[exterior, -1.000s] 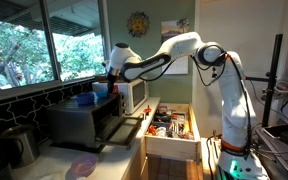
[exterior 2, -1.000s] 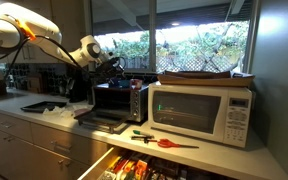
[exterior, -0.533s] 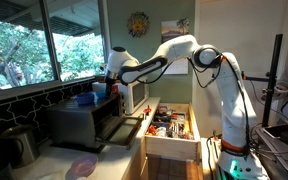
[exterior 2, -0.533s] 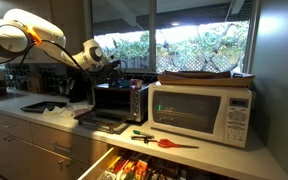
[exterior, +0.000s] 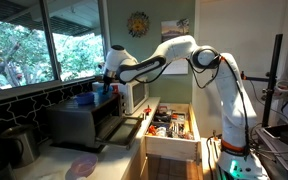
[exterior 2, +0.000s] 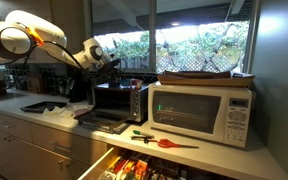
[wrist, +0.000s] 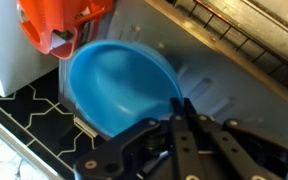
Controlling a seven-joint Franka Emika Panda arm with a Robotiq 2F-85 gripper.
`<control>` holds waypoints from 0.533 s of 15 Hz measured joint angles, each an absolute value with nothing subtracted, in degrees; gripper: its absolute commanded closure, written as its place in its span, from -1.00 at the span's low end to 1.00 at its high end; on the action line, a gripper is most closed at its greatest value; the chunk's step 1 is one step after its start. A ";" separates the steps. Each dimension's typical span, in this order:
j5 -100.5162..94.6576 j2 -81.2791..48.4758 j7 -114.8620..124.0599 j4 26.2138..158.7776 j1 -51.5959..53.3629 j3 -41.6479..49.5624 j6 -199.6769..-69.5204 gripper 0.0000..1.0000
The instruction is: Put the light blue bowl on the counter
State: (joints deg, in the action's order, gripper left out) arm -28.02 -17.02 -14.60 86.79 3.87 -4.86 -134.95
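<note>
The claw (wrist: pixel 178 103) is entering the wrist view from the bottom edge, its dark fingers (wrist: pixel 189 135) drawn nearly together with the tips converging at the near rim of the light blue bowl (wrist: pixel 122 85); whether the rim is actually being pinched between them cannot be told from these views. The bowl is sitting open side up on a grey metal surface, just beside an orange-red object (wrist: pixel 54 25) that is overlapping its far edge at the upper left. In an exterior view the arm is reaching across from the right, with the claw (exterior: pixel 108 84) hanging over the top of a dark toaster oven (exterior: pixel 79 122), and the bowl (exterior: pixel 84 99) is showing as a blue patch on top of that oven, above the table (exterior: pixel 114 158) and not resting on it. A pink bowl (exterior: pixel 84 165) is lying on the table in front of the oven. A light wooden drawer (exterior: pixel 170 148) is standing pulled out, full of mixed items. In an exterior view a white microwave (exterior 2: pixel 204 112) is standing beside the oven, with red-handled scissors (exterior 2: pixel 164 143) lying in front of it.
</note>
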 measured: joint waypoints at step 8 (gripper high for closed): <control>-27.24 -15.94 -15.41 86.63 4.69 -4.93 -134.83 0.98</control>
